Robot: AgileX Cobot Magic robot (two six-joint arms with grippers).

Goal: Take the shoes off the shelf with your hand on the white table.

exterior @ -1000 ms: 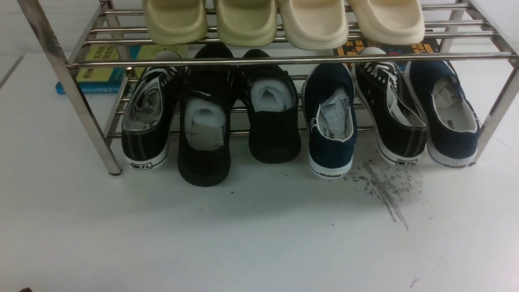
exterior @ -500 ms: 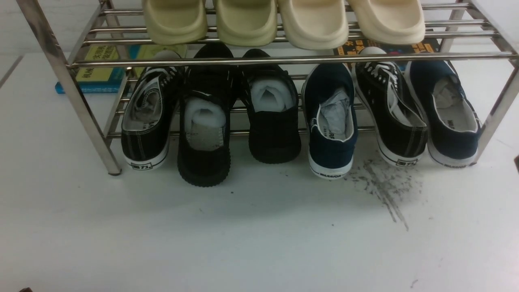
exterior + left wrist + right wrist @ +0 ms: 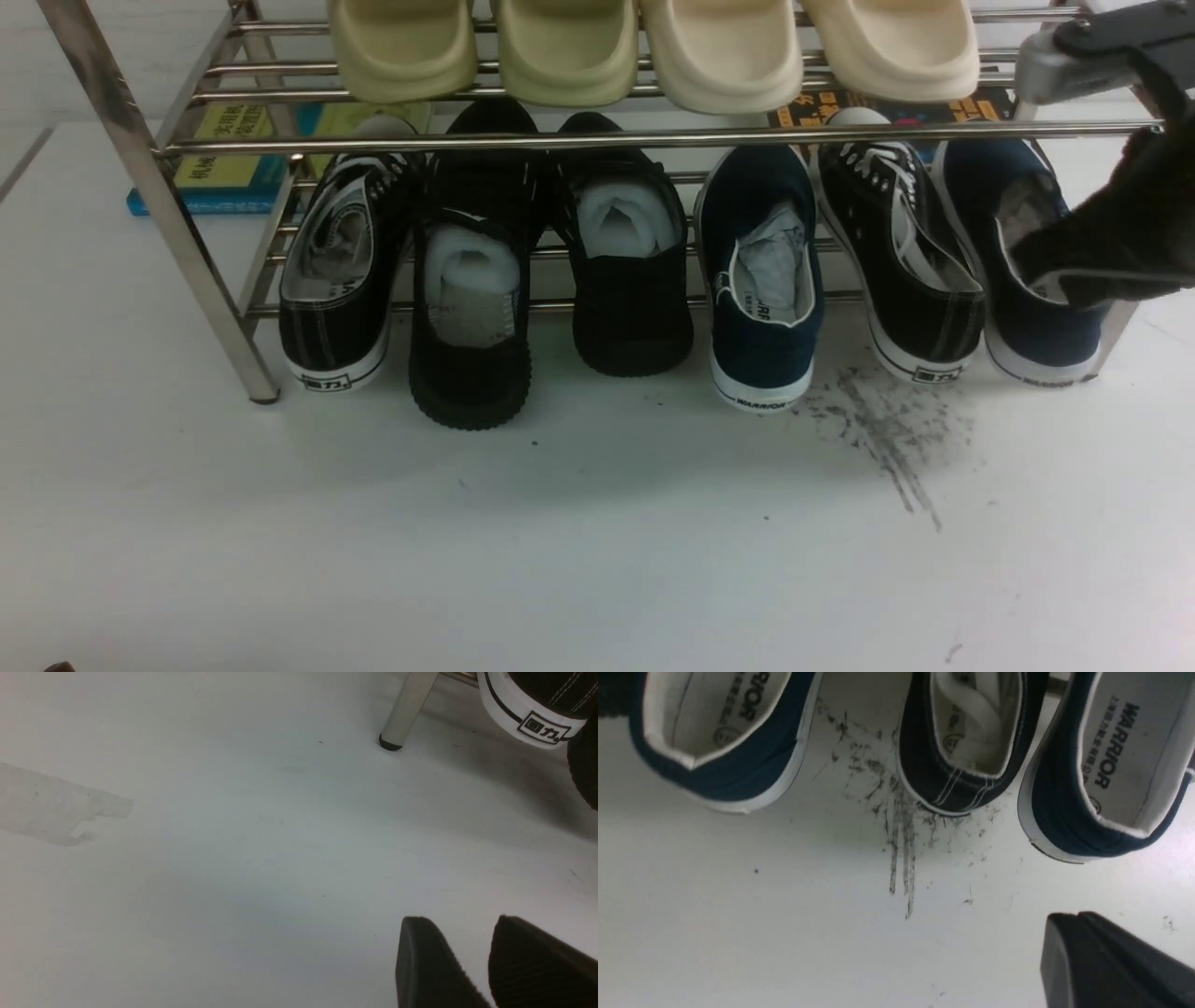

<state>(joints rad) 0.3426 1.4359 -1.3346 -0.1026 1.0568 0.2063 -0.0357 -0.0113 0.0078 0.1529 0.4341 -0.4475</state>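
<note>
Shoes [image 3: 761, 280] of navy canvas, with white rubber soles, white collar trim and crumpled paper stuffed inside, sit on the lower tier of the shelf [image 3: 653, 140], heels toward the camera. One is right of centre in the front view and its mate is at the far right. A black lace-up sneaker [image 3: 910, 271] with white stitching stands between them. The shelf is made of shiny round steel bars on slanted legs. Its upper tier carries smooth, rounded cream slides [image 3: 653, 47]. The bench [image 3: 560, 541] is flat and white, marked by dark grey scuff streaks [image 3: 887, 429] just in front of the sneaker.

The right hand [image 3: 1027, 257], bulky, black and blurred, enters at the right edge of the front view and overlaps the opening of the far-right navy shoe. It is clenched and grips nothing. In the right wrist view, bare bench lies between its black fingertip [image 3: 1101, 961] and that shoe's heel.

The left hand [image 3: 488, 952] shows two ribbed black fingers [image 3: 434, 966], parted with a strip of bench between them. It holds nothing.
</note>
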